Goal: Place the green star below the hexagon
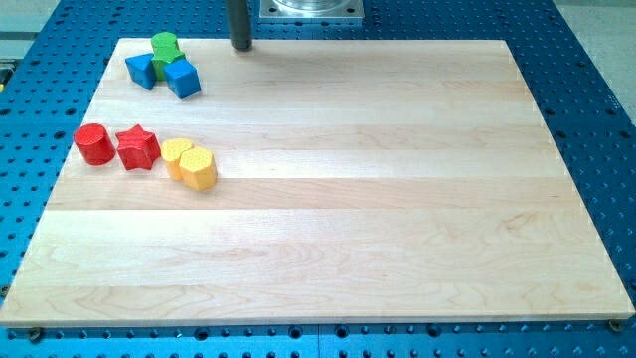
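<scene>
Camera view: the green star (pixel 165 47) sits at the board's (pixel 328 199) top-left corner, touching two blue blocks (pixel 183 78) just below it, while the yellow hexagon (pixel 199 167) lies well below the star toward the view's bottom, beside a yellow round block (pixel 176 155), a red star (pixel 138 147) and a red cylinder (pixel 95 144). The rod's tip (pixel 240 47) stands near the star on its right, level with it and apart; no pincer exists, so no jaw state can be told. Judged, the star must travel down past the hexagon, so the tip likely needs to get above it first.
</scene>
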Robot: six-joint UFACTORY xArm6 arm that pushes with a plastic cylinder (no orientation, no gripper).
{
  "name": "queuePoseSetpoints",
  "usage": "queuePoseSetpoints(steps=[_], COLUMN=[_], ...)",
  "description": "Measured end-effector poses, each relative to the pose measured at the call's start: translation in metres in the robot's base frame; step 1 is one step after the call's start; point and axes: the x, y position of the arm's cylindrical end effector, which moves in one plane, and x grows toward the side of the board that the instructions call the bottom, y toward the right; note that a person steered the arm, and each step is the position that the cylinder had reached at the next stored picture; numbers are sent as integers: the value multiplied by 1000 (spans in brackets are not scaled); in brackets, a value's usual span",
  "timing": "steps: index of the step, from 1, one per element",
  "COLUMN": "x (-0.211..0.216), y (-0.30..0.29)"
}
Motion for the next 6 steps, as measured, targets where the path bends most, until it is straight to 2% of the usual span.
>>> queuePoseSetpoints(steps=[3,5,6], x=[4,16,0], y=[-97,-92,-98])
